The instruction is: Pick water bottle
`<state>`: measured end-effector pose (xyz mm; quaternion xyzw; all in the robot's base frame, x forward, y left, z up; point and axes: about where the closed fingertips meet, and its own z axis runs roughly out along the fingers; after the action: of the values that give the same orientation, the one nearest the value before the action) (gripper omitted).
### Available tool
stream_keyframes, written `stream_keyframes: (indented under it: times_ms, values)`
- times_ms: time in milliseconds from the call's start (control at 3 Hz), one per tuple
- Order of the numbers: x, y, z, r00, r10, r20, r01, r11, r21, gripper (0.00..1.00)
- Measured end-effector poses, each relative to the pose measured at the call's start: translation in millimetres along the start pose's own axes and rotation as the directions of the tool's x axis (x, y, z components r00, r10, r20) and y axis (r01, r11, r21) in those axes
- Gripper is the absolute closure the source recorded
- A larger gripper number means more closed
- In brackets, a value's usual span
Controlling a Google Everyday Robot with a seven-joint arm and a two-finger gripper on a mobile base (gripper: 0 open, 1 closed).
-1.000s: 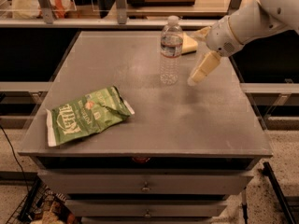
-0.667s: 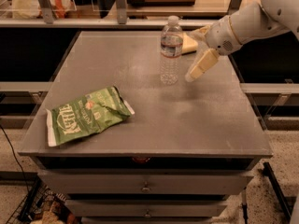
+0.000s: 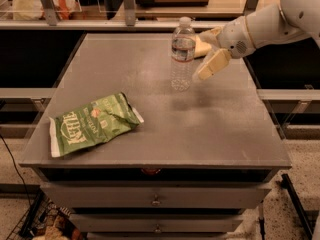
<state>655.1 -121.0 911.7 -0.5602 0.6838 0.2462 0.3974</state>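
- Clear ribbed plastic marks the water bottle (image 3: 182, 56), which is stood upright on the grey worktop (image 3: 210, 134), about midway between the far and near edges and slightly right of its middle; a white cap and a dark label band are seen on it.
- The claw (image 3: 205, 59) is held just to the right of the bottle, at about label height, reaching in from the far right corner.
- Its two cream fingers (image 3: 214, 64) are spread apart and nothing is gripped; contact with the bottle cannot be told.
- A green chip bag (image 3: 92, 125) is laid flat near the front left corner, well apart from the bottle.
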Motion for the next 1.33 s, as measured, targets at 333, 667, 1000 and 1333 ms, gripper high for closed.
stream_keyframes:
  times_ms: [333, 667, 1000, 1333]
  values:
    - [-12.0, 11.6, 8.1, 0.999, 0.015, 0.037, -0.014, 0.9994, -0.030, 0.00]
    - [-21.5, 18.8, 21.0, 0.997, 0.024, 0.075, -0.018, 0.9971, -0.074, 0.00]
    - [-27.2, 18.3, 31.3, 0.992, 0.037, 0.122, -0.025, 0.9952, -0.095, 0.18]
    - [-29.4, 16.7, 36.6, 0.988, 0.045, 0.150, -0.029, 0.9938, -0.107, 0.41]
